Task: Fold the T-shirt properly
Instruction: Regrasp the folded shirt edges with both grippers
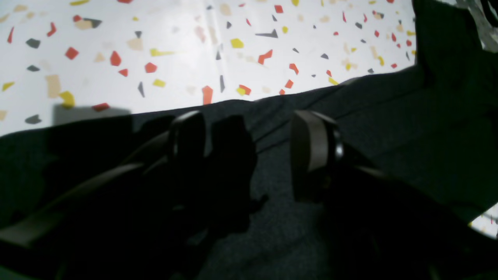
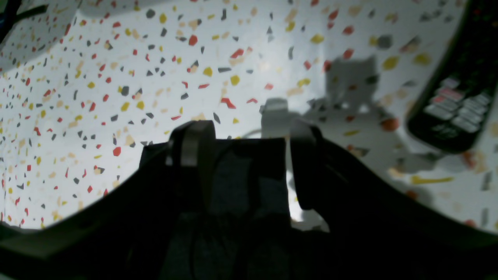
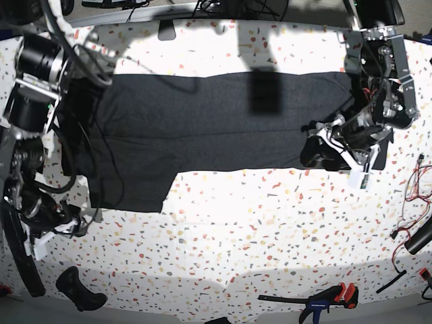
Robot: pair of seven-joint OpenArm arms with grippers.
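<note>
Two arms work opposite ends of the T-shirt (image 3: pixel 202 128), which lies spread flat across the far half of the speckled tabletop (image 3: pixel 236 229). Left gripper (image 1: pixel 249 155) holds its jaws apart over the cloth; right gripper (image 2: pixel 249 163) is open and empty above the table, near a black remote (image 2: pixel 455 89).

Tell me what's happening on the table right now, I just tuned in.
A two-armed robot is working on a dark T-shirt spread flat across a speckled table. The left hand is well above one end of the shirt, its fingers apart with cloth beneath them. The right hand is at the other end high above the table, its fingers open and empty. A black remote lies on the table just beyond it. The shirt looks long and narrow, with one flap sticking out towards the near side.
</note>
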